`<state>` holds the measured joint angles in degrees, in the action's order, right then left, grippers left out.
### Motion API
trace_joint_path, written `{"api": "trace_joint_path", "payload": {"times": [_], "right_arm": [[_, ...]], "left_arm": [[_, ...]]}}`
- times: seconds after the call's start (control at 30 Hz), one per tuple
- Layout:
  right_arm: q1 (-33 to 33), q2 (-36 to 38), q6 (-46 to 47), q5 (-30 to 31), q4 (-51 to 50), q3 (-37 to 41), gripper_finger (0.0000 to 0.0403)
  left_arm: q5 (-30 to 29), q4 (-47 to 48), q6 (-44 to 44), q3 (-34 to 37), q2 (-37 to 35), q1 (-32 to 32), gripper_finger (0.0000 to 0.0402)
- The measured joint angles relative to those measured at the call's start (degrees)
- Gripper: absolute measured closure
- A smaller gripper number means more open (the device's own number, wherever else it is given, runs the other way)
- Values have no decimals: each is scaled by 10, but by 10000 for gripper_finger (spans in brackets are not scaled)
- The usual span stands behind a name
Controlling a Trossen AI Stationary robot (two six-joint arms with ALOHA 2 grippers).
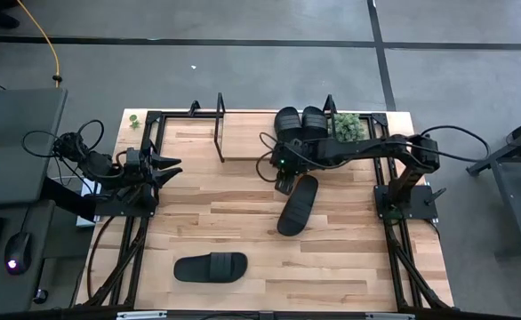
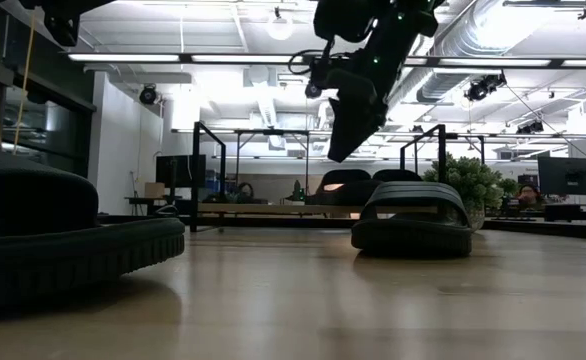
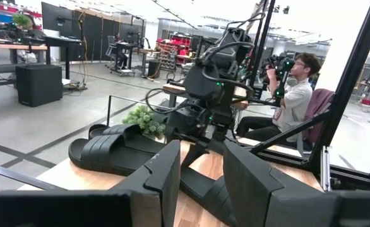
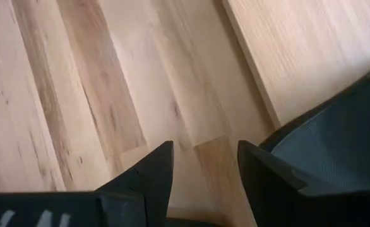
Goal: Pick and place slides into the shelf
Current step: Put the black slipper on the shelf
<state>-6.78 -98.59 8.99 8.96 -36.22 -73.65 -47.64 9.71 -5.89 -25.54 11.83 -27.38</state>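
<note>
Two black slides (image 1: 300,123) sit side by side on the right end of the shelf (image 1: 247,138), at the table's far edge. A third slide (image 1: 297,206) lies slanted on its sole at mid-table, also seen in the low view (image 2: 413,220). A fourth slide (image 1: 209,267) lies near the front edge. My right gripper (image 1: 284,185) hangs open above the table, pointing steeply down, just left of the third slide's far end (image 4: 336,151). Nothing is between its fingers (image 4: 204,148). My left gripper (image 1: 176,166) waits open and level at the table's left edge.
A green plant (image 1: 348,126) stands at the shelf's right end. Black rails (image 1: 154,133) frame the table's sides. A person (image 3: 295,101) sits beyond the table's right side. Bare wood lies between the two loose slides and on the shelf's left part.
</note>
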Motion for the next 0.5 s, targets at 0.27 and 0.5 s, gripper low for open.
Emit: {"api": "trace_joint_path", "payload": {"times": [0.27,0.5], "right_arm": [[45,0,-4,15,-9,0,235],[64,0,-21,16,-11,0,235]], "left_arm": [[0,5,0,0,0,0,296],[0,8,-3,0,0,0,296]]}}
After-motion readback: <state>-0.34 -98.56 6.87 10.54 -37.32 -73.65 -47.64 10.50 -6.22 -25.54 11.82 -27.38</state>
